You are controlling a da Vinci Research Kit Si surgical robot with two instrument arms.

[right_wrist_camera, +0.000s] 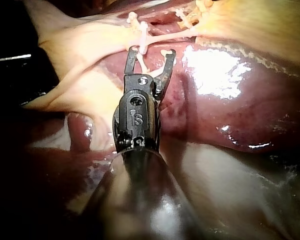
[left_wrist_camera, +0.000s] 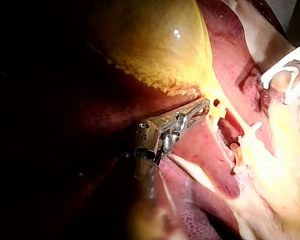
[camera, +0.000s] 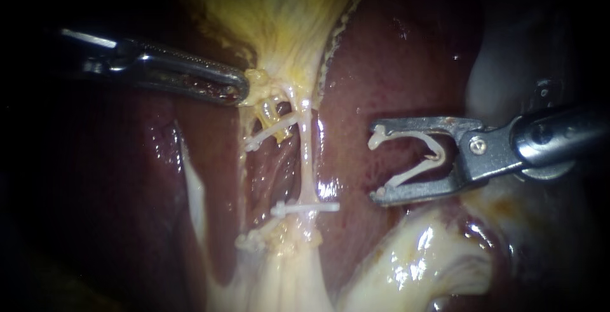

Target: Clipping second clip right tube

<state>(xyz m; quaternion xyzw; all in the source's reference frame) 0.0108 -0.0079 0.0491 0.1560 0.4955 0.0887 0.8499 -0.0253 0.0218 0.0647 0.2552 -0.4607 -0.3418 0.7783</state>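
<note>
Right instrument: comes in from the right. Its jaws stand wide apart over the liver and carry a loaded clip, white and open, with one leg lying along each jaw.
Right tube: thin pale strand running from the gallbladder's neck down to the pale tissue below. It is near the right jaw tips but outside them, with bare liver showing between.
Placed clip: white, set across the right tube near its lower end.
Upper clip, lower clip: white, on the strands on the left instrument's side of the right tube.
Left instrument: comes in from the left. Its jaws are nearly together, pinching yellow tissue at the neck of the gallbladder.
Liver surface: dark red, wet, with glints.
</note>
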